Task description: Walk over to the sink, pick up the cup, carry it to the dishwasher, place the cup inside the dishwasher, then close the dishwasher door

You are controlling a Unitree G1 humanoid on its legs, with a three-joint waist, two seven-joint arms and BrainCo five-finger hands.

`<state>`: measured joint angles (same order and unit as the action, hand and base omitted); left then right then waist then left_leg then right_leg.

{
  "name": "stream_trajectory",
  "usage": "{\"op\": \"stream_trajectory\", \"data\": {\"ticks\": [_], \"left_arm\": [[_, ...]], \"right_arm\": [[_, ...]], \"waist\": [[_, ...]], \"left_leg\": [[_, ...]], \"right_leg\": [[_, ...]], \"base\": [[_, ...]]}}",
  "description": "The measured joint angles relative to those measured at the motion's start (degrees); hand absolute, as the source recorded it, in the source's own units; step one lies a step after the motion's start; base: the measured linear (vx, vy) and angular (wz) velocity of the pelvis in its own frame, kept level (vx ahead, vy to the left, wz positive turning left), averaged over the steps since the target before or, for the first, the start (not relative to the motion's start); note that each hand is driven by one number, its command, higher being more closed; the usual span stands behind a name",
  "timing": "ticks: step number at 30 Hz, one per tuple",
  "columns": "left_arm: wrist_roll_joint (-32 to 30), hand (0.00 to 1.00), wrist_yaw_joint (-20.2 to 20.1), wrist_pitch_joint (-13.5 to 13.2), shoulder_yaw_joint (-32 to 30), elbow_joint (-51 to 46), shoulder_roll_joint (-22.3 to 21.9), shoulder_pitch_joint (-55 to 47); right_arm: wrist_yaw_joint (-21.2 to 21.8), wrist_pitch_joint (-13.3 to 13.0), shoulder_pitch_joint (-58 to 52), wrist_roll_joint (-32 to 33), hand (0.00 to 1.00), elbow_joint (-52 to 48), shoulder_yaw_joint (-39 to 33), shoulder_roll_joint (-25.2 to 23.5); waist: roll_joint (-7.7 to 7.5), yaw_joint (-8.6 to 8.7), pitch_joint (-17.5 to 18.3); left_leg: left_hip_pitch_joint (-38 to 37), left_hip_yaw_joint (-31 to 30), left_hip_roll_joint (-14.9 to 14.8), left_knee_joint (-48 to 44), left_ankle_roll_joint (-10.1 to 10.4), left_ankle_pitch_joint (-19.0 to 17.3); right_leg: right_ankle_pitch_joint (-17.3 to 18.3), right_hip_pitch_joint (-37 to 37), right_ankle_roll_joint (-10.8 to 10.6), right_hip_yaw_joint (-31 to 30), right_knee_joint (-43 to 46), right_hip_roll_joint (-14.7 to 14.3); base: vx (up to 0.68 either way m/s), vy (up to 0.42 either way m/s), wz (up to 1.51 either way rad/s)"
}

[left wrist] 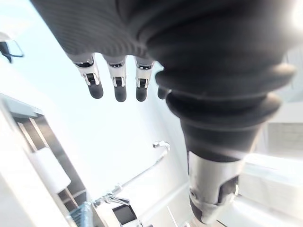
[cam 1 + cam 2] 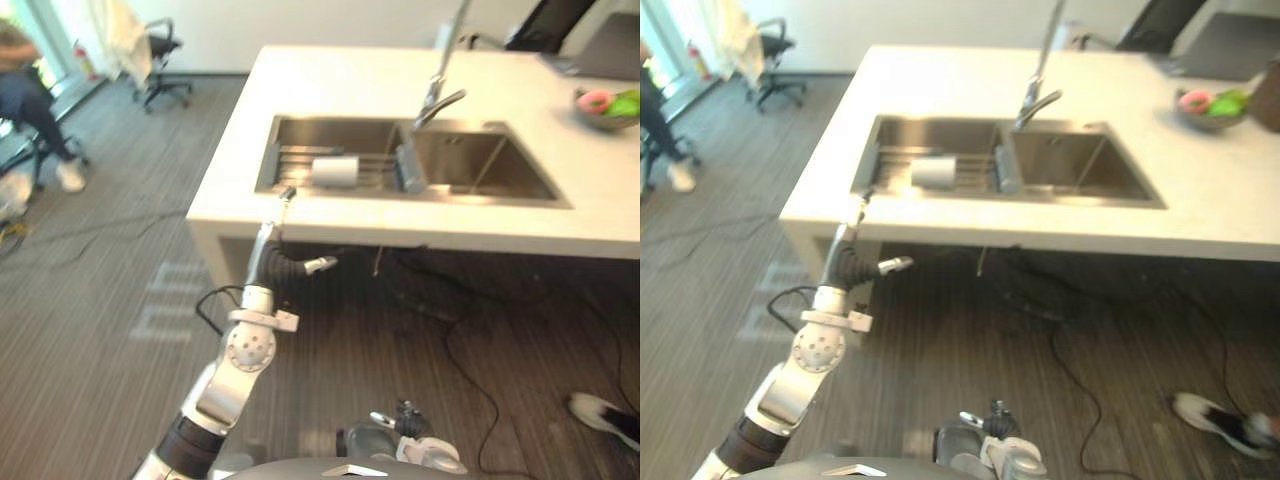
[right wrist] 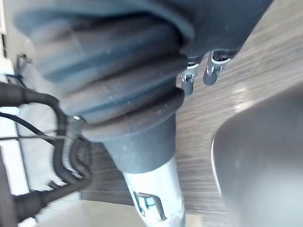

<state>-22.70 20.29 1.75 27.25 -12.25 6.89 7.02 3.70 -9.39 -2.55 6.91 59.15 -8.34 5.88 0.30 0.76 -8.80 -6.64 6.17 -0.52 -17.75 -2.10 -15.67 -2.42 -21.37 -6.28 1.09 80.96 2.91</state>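
While cup (image 2: 335,171) lay sideways on rack (image 2: 293,158) in sink's (image 2: 300,132) left basin, upper centre, left hand (image 2: 268,238) hung at tabletop (image 2: 340,80) edge, fingers (image 1: 116,87) straight, empty. Right hand (image 2: 400,425) low, open, empty. Best: step closer, reach over rim, wrap cup's body.

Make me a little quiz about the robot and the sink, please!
1. True or false: the cup stands upright in the sink.
2. The left hand is: A) holding the cup; B) empty, fingers straight, by the counter's front edge; C) gripping a spoon.
3. Which basin holds the cup, the robot's left or right?
Key: 1 false, it lies on its side on the rack. 2 B. 3 left.
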Motion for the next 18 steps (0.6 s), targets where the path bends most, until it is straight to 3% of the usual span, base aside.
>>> {"op": "stream_trajectory", "data": {"ticks": [1,2,3,4,5,6,7,8,9,10,13,14,15,17,18], "left_arm": [[-0.32,0.0,0.28,0.51,0.51,0.01,-0.05,1.27],[-1.18,0.0,0.5,1.73,0.55,0.09,-0.15,3.41],[-1.18,0.0,0.51,1.95,0.55,0.12,-0.15,3.77],[-1.1,0.0,0.37,2.74,0.46,0.13,-0.01,5.11],[-0.96,0.0,-0.49,3.44,0.32,0.1,-0.05,5.79],[-0.85,0.0,-1.08,3.64,0.14,-0.04,0.07,5.91],[-0.15,0.0,-2.16,3.88,-0.16,-0.11,-0.44,5.16],[0.09,0.0,-4.35,4.35,0.11,0.03,-0.92,4.25],[0.07,0.0,-5.22,4.38,0.67,0.03,-0.89,3.9],[0.0,0.0,-6.24,4.35,1.75,-0.02,-0.98,3.45],[0.06,0.0,-7.14,4.1,3.34,-0.29,-2.33,3.41],[0.06,0.0,-7.49,4.07,3.45,-0.3,-3.13,3.45],[0.05,0.0,-7.65,4.07,3.66,-0.29,-3.17,3.47],[0.06,0.0,-8.45,4.07,5.22,-0.28,-2.67,3.99],[0.06,0.0,-8.8,4.2,6.78,-0.22,-2.4,5.02]], "right_arm": [[0.0,-0.58,0.04,0.12,0.0,-0.2,-1.0,-0.32],[-0.1,-0.95,-0.67,0.62,0.0,-1.14,-2.11,-1.05],[-0.1,-0.96,-0.96,0.62,0.0,-1.55,-2.28,-1.17],[-0.23,-1.18,-1.7,0.51,0.0,-2.24,-3.52,-1.94],[-0.66,-1.3,-2.4,0.43,0.0,-2.15,-4.1,-2.18],[-0.69,-1.54,-3.14,0.42,0.0,-2.16,-4.1,-2.89],[-0.98,-1.7,-3.58,0.39,0.0,-2.26,-4.22,-2.41],[-1.42,-1.46,-3.02,0.0,0.0,-2.35,-4.09,-0.4],[-1.43,-0.97,-3.02,-0.04,0.0,-2.27,-4.1,0.07],[-1.3,0.42,-3.02,-0.08,0.0,-2.19,-3.98,0.3],[-0.58,3.46,-3.34,-0.49,0.0,-3.11,-2.75,1.03],[-0.08,3.87,-3.84,-1.35,0.0,-3.46,-2.83,1.12],[0.1,4.1,-4.09,-2.16,0.0,-3.57,-2.97,1.09],[1.05,4.07,-4.68,-2.91,0.0,-3.01,-3.46,1.1],[1.24,3.92,-5.14,-2.86,0.0,-2.41,-4.22,1.23]], "waist": [[0.18,0.44,0.32],[-0.51,0.82,0.23],[-0.46,0.94,0.22],[-0.27,1.14,0.25],[-0.39,1.52,0.65],[-1.04,1.83,1.11],[0.37,1.9,1.95],[3.72,0.89,1.93],[4.32,0.68,2.04],[4.47,0.55,2.17],[5.22,0.51,2.83],[5.38,-0.09,3.03],[5.17,-0.17,3.21],[4.41,-0.15,3.95],[4.46,0.04,5.1]], "left_leg": [[-2.15,-0.17,-0.76,1.69,0.17,0.06],[-5.24,-1.31,-1.76,4.05,0.58,0.02],[-6.01,-1.63,-2.2,4.25,1.03,-0.2],[-7.63,-2.81,-3.68,4.51,2.63,-1.13],[-7.66,-4.65,-5.02,2.49,4.81,-3.28],[-7.71,-5.55,-5.05,0.93,5.8,-4.92],[-7.54,-7.49,-7.89,-2.26,7.59,-7.96],[-7.25,-7.71,-10.79,-5.07,8.1,-7.21],[-7.2,-7.68,-11.15,-6.17,7.86,-5.79],[-6.92,-7.62,-11.22,-8.54,7.4,-1.68],[1.85,-7.19,-13.53,-25.8,7.64,8.02],[4.59,-4.18,-15.11,-30.52,7.54,6.28],[5.17,-2.4,-15.39,-30.6,7.43,5.14],[5.95,1.77,-14.42,-21.46,6.12,2.34],[6.06,2.05,-12.29,-9.33,6.11,3.17]], "right_leg": [[2.08,-2.81,0.47,1.99,-3.87,1.1],[4.52,-5.06,1.43,4.69,-14.17,3.92],[4.88,-5.22,1.76,5.14,-16.7,4.32],[5.96,-4.15,3.86,5.97,-28.75,5.17],[3.7,-0.24,6.12,4.81,-43.27,4.64],[-0.59,1.81,6.91,3.01,-49.27,4.53],[6.22,5.79,1.89,1.34,-52.7,2.25],[7.3,7.18,2.97,2.84,-53.21,-0.18],[7.89,7.92,3.31,3.27,-53.56,-0.53],[9.22,9.99,3.86,3.55,-54.46,-0.76],[10.18,15.62,5.46,4.43,-59.65,-2.21],[9.65,18.15,6.05,4.7,-62.48,-2.47],[9.34,19.36,6.12,4.67,-63.97,-2.5],[7.98,22.36,6.05,4.53,-68.62,-2.16],[7.01,22.81,5.67,4.68,-70.86,-2.14]], "base": [[0.66,-0.138,0.29],[0.4,-0.102,0.31],[0.65,-0.216,0.54],[0.46,-0.192,0.68],[0.68,-0.331,0.84],[0.55,-0.324,0.84],[0.62,-0.361,0.4],[0.47,-0.276,0.2],[0.39,-0.269,0.0],[0.35,-0.281,0.11],[0.32,-0.228,0.07],[0.28,-0.147,-0.06],[0.24,-0.123,-0.16],[0.22,-0.078,-0.06],[0.26,0.025,0.07]]}}
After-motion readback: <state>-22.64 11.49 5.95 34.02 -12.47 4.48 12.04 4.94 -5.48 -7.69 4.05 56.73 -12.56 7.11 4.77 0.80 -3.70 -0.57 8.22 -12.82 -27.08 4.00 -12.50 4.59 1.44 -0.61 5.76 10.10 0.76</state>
